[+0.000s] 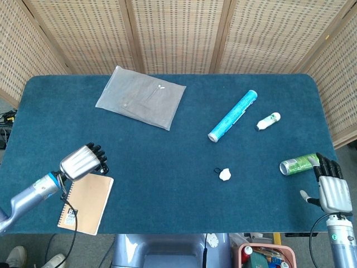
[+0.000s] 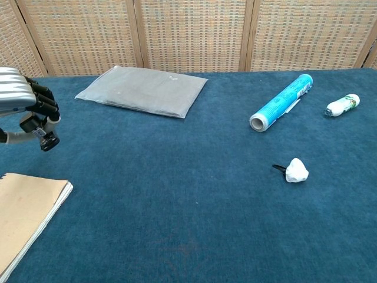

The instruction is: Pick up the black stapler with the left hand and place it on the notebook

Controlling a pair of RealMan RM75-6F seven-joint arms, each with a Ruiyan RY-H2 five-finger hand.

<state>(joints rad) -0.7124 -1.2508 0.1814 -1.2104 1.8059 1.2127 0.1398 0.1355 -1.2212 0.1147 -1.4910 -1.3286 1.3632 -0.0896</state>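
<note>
My left hand (image 1: 83, 162) holds the small black stapler (image 2: 46, 140) up off the blue table, fingers curled around it. Only the stapler's dark end shows, hanging below the fingers (image 2: 40, 97). In the head view the hand hovers just above the top edge of the tan spiral notebook (image 1: 86, 202), which lies flat near the front left corner; its corner notebook (image 2: 26, 218) shows in the chest view. My right hand (image 1: 330, 190) rests at the front right edge with its fingers spread, holding nothing.
A grey padded envelope (image 1: 141, 96) lies at the back left. A blue tube (image 1: 232, 115), a small white bottle (image 1: 268, 120) and a white lump with a black clip (image 1: 225, 174) lie mid-right. A green can (image 1: 298, 163) lies beside my right hand.
</note>
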